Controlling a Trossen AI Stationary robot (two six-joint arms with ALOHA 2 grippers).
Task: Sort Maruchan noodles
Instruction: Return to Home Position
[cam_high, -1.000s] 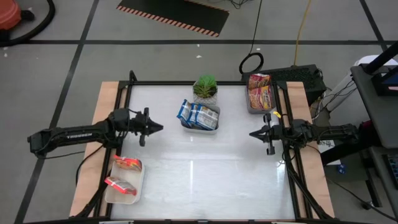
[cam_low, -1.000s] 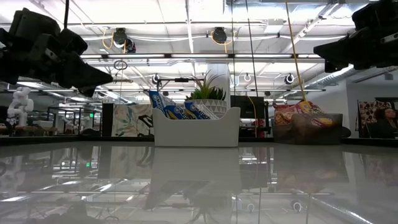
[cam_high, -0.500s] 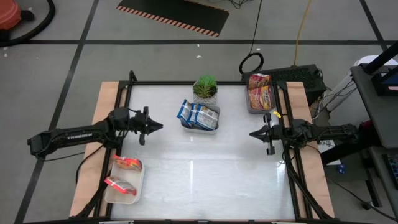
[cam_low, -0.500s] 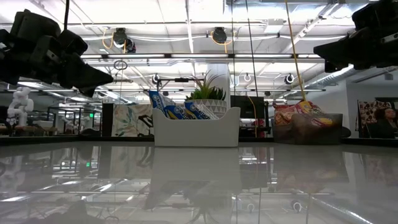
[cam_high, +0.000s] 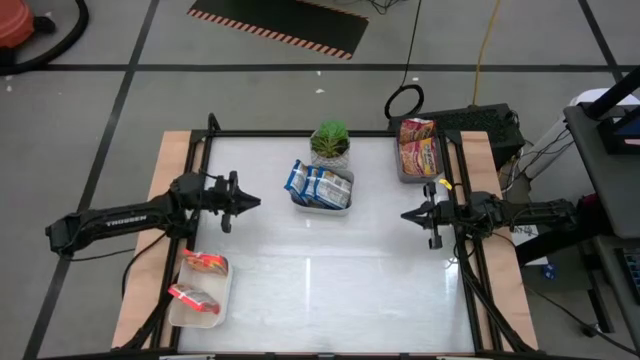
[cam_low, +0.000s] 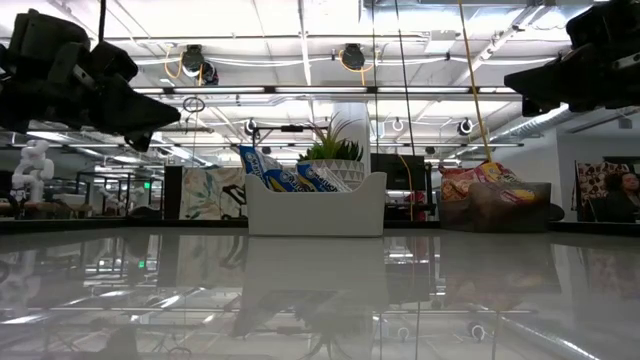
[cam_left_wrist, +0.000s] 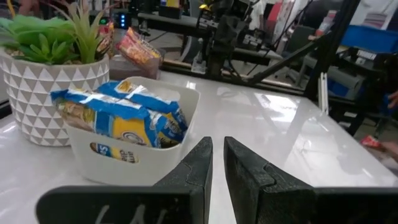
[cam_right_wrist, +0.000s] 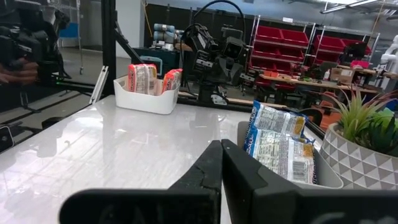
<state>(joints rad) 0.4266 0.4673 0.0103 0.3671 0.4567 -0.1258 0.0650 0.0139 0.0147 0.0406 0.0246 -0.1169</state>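
Blue-white noodle packets (cam_high: 320, 184) (cam_left_wrist: 124, 118) (cam_right_wrist: 280, 140) stand on edge in a white tray (cam_high: 322, 203) at the table's far middle. Pink-red and yellow packets (cam_high: 419, 148) (cam_low: 480, 185) fill a grey tray (cam_high: 401, 165) at the far right. Orange-red packets (cam_high: 200, 280) (cam_right_wrist: 152, 78) lie in a white tray (cam_high: 222, 300) at the near left. My left gripper (cam_high: 257, 203) (cam_left_wrist: 217, 155) hovers left of the blue packets' tray, shut but for a thin slit and empty. My right gripper (cam_high: 404, 214) (cam_right_wrist: 221, 152) hovers near the right edge, shut and empty.
A potted plant (cam_high: 331, 142) in a white patterned pot stands just behind the middle tray. The glossy white table (cam_high: 330, 270) has bare surface across its middle and near side. A black frame (cam_high: 470, 290) and wooden strips border the left and right sides.
My left gripper has risen slightly above the table and stayed shut. The right arm and all packets have kept still.
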